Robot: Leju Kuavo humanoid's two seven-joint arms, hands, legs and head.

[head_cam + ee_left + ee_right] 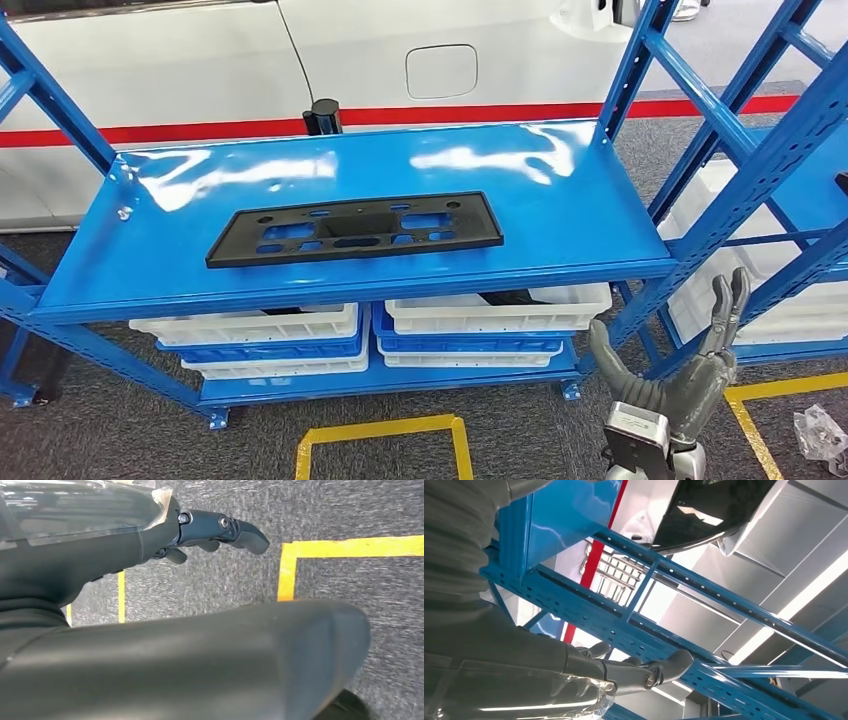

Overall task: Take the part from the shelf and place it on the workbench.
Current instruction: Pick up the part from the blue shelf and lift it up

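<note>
The part (354,229), a flat black plate with cut-outs, is seen lying flat near the middle of the blue shelf (560,215), untouched and open to a reach from the front. Below it, white bins (497,310) are stacked on the lower level. The right hand (690,375) is raised beside the shelf's right front post, fingers spread and nothing held, apparently readied for the reach. The left hand (220,532) is hung over grey floor with yellow tape (287,570); nothing is held, and its fingers appear loosely extended.
</note>
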